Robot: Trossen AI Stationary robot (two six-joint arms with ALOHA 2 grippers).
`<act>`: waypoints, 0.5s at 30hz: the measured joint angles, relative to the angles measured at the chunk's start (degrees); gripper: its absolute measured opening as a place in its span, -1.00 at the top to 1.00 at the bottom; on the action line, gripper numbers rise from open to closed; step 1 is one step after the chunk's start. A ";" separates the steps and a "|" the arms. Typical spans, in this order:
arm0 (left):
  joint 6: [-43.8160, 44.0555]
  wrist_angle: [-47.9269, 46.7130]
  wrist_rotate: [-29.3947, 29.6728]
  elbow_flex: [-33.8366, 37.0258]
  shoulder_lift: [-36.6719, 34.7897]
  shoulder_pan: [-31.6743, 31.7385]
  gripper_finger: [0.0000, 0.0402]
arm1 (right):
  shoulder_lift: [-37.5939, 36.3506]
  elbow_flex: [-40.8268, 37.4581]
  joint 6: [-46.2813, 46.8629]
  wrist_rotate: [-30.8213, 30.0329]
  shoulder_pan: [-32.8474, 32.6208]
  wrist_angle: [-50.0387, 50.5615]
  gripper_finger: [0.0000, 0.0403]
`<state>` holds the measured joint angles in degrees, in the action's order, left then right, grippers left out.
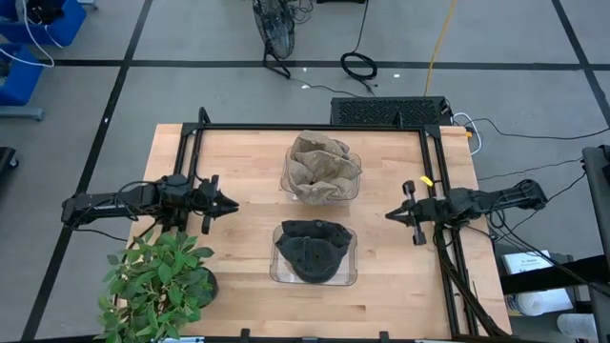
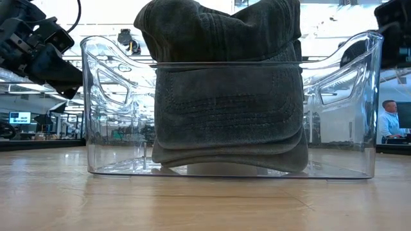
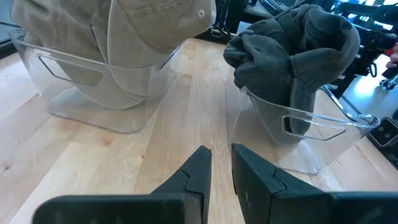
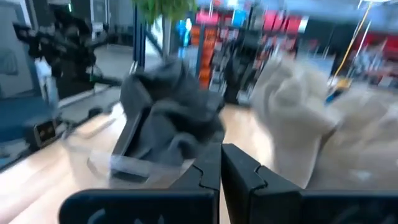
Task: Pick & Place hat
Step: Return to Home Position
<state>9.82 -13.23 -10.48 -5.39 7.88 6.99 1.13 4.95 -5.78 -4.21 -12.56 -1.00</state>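
Cap [image 1: 315, 252], black, upright in bin [image 1: 279, 274], brim seemingly frontward

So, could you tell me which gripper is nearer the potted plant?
Left. The left gripper hangs close beside the potted plant; the right gripper is far off, near the table's opposite edge.

In the low view the black cap [image 2: 228, 102] fills the middle and runs off the upper edge, and it hides the brown cap [image 1: 322, 167] behind it. There my left arm [image 2: 32, 48] and right arm [image 2: 393, 29] are clipped at the upper corners. In my right wrist view both caps are blurred, their seams unreadable. The plant [image 1: 157, 281] is cut off at the high view's lower left.
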 joint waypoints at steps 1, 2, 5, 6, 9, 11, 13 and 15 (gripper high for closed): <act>0.00 0.00 0.00 0.00 0.00 0.00 0.65 | -1.09 -0.02 -0.90 -0.02 0.16 0.04 1.00; 0.02 -0.02 0.00 0.00 -0.02 0.02 0.65 | -1.03 0.09 -1.57 -0.09 0.30 0.55 1.00; 0.02 0.03 0.02 -0.04 -0.02 0.00 0.65 | -0.87 0.13 -2.94 1.26 0.64 1.53 1.00; 0.02 -0.15 0.02 -0.04 -0.02 0.02 0.65 | -1.04 0.16 -3.15 1.49 0.72 2.05 1.00; 0.02 0.09 0.01 -0.04 -0.02 0.00 0.65 | -0.99 0.16 -4.20 2.71 1.37 2.39 1.00; 0.02 -0.01 0.02 -0.04 0.00 0.02 0.65 | -0.96 -0.55 -4.63 5.41 2.24 1.18 1.00; 0.03 0.21 0.02 -0.04 -0.02 0.01 0.65 | -0.93 -2.28 -2.70 8.73 3.43 -1.30 1.00; 0.07 0.11 0.02 -0.04 -0.01 0.00 0.65 | -0.93 -4.05 -0.82 12.02 4.52 -3.89 1.00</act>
<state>9.90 -13.12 -10.46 -5.43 7.87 6.99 0.20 0.90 -6.60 7.81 -8.04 -4.89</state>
